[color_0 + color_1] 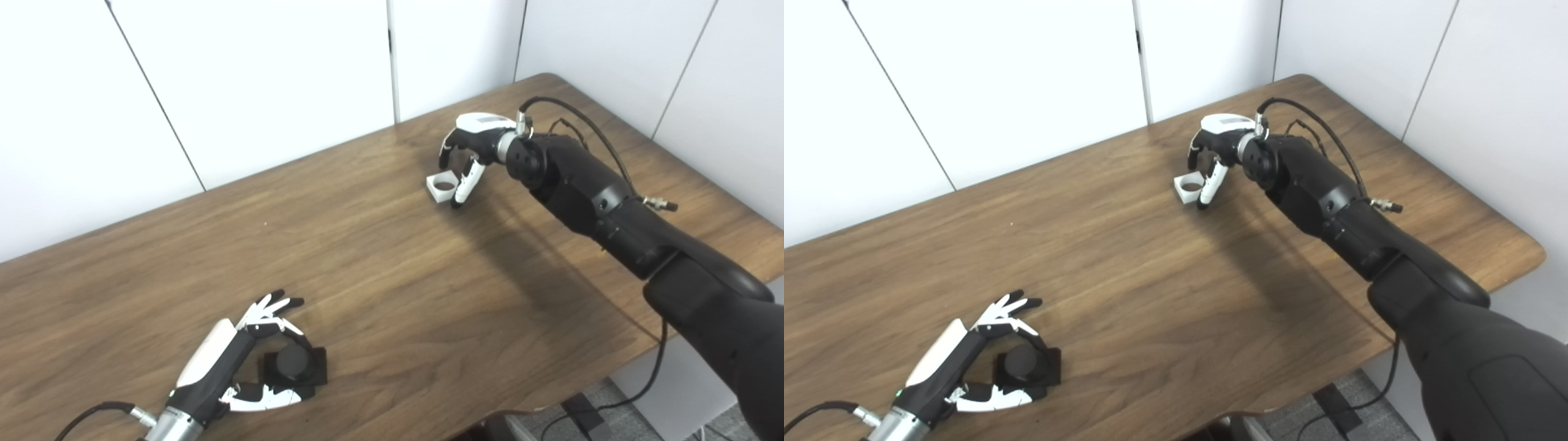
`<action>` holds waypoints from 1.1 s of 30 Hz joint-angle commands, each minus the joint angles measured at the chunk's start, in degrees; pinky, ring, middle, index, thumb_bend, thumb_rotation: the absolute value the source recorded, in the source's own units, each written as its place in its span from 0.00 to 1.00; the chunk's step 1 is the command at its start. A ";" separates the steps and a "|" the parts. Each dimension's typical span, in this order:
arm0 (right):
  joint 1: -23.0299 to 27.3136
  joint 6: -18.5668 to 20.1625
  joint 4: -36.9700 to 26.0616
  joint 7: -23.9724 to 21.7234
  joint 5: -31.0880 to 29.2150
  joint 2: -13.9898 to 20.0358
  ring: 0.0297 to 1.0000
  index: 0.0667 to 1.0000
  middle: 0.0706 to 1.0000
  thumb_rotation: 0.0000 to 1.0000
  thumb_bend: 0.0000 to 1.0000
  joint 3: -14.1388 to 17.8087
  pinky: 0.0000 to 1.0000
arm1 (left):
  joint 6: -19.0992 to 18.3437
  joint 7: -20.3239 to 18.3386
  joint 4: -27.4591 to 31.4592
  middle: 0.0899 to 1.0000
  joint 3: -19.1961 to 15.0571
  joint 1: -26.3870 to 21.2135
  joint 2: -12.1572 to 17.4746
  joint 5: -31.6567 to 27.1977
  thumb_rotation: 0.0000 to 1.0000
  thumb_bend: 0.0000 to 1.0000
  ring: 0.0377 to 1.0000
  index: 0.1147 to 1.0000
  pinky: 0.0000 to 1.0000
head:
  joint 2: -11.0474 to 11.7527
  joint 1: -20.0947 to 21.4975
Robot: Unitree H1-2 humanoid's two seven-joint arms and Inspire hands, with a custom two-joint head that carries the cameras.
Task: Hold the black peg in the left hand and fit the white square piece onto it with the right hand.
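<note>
The black peg (294, 362), a short round post on a square black base, stands on the wooden table (392, 275) near the front left. My left hand (245, 361) lies beside it, with a curled finger arching over its far side and the thumb along its near edge; the other fingers spread apart. The white square piece (442, 185) with a round hole rests on the table at the back right. My right hand (474, 144) hovers over it, fingers behind it and the thumb down at its right side, not closed on it.
White wall panels stand behind the table. The right forearm, with its cables (588, 122), stretches across the table's right side. The rounded front edge (551, 404) lies at the lower right, with floor and a cable under it.
</note>
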State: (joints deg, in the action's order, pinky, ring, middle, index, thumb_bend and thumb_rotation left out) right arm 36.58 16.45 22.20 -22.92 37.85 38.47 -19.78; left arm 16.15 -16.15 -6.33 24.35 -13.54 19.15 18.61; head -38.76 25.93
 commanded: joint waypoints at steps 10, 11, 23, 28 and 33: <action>-0.06 -2.16 1.67 1.92 0.33 -1.35 0.85 0.63 0.83 0.19 0.74 -0.70 0.76 | -2.60 -2.84 -0.51 0.90 0.83 2.26 2.04 2.38 0.05 0.52 1.00 0.42 1.00 | -0.26 -0.34; -0.15 -2.02 1.52 1.96 0.39 -1.42 0.85 0.63 0.83 0.18 0.74 -0.71 0.76 | -2.53 -2.79 -0.60 0.90 0.85 2.25 2.03 2.44 0.05 0.52 1.00 0.42 1.00 | -0.26 -0.34; -1.16 -2.82 1.61 5.77 1.85 -2.07 0.82 0.45 0.77 0.14 0.52 -1.10 0.72 | -2.91 -3.06 0.09 0.90 0.88 2.32 2.13 2.74 0.05 0.52 1.00 0.42 1.00 | -0.98 -0.47; -1.17 -2.97 1.84 6.36 1.85 -1.95 0.81 0.45 0.76 0.14 0.52 -1.16 0.72 | -2.76 -3.03 -0.16 0.90 0.88 2.29 2.02 2.47 0.05 0.52 1.00 0.42 1.00 | -1.07 -0.40; -1.49 -2.91 1.46 6.54 1.53 -1.85 0.81 0.45 0.76 0.14 0.52 -0.62 0.72 | -2.83 -3.14 -0.21 0.90 0.99 2.34 1.97 2.41 0.05 0.52 1.00 0.42 1.00 | -1.46 -0.76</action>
State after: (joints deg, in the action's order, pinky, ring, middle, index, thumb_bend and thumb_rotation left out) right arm 35.86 13.36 23.19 -16.48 38.47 37.10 -19.79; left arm 15.00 -16.17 -5.61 24.18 -13.17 19.28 18.86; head -40.17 25.14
